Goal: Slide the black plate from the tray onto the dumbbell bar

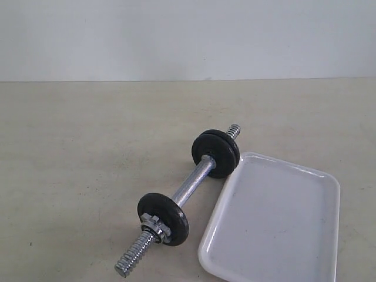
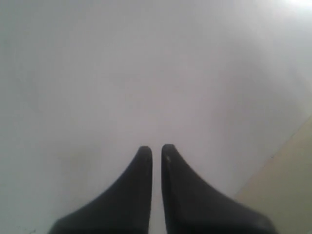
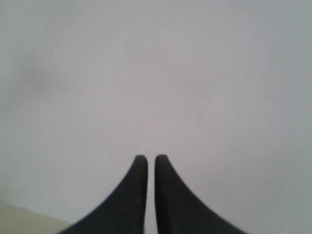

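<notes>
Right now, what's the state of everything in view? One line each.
bar: lying on the table, beside the tray.
near plate: on the bar, nut against it.
far plates: two, together on the bar's other end.
tray: flat on the table, no plate in it.
left claw: shut, holding nothing.
right claw: shut, holding nothing.

**One high view, two wrist views facing the wall**

The exterior camera sits raised over the worktop's [image 1: 88, 147] near edge and looks down across it to the far edge and the pale wall [image 1: 188, 35]. The wrist cameras look past the left gripper [image 2: 157, 148] and the right gripper [image 3: 151, 158] at that wall. Each catches a sliver of worktop, the only shared ground.
</notes>
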{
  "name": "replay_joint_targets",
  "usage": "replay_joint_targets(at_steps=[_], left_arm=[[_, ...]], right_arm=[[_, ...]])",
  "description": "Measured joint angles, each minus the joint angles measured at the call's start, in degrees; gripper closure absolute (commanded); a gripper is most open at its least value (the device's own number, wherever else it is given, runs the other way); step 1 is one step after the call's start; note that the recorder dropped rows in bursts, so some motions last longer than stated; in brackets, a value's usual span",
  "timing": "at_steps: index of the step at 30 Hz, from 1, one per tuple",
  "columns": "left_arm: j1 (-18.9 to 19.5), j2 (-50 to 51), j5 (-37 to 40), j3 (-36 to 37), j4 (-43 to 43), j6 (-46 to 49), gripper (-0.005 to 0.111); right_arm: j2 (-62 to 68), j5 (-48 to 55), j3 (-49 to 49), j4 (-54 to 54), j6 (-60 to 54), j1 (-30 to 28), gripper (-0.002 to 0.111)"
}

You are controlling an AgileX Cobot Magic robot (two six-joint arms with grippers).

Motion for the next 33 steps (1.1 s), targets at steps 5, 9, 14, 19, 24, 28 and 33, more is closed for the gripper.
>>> replay_joint_targets(at_steps=[5,9,14,19,24,28,33], left_arm=[[0.0,0.0,-7.4,3.7,-0.27,-0.89,0.102],[0.0,0.0,-8.59,4.63,-0.48,-2.74,0.102],[0.0,0.0,-8.91,4.77,-0.48,-3.79,0.102],[0.0,0.0,-9.0,4.77,-0.48,-3.92,0.102],[0.0,0.0,-9.0,4.77,-0.48,-3.92,0.102],[0.0,0.0,-9.0,4.77,-0.69,-3.92,0.102],[0.0,0.0,-9.0,4.77,-0.69,-3.92,0.102]], right_arm=[[2.77,-26.45,17.87,-16.12,22.39,0.0,0.104],[7.48,-52.55,31.98,-18.0,27.48,0.0,0.104],[16.74,-74.4,41.4,-12.75,28.68,0.0,0.104],[25.7,-80.09,44.9,-5.02,27.87,0.0,0.104],[30.74,-81.19,45.16,-2.56,28.06,0.0,0.104],[31.55,-79.06,45.2,-1.77,31.34,0.0,0.104],[31.55,-78.08,45.2,-1.69,32.55,0.0,0.104]])
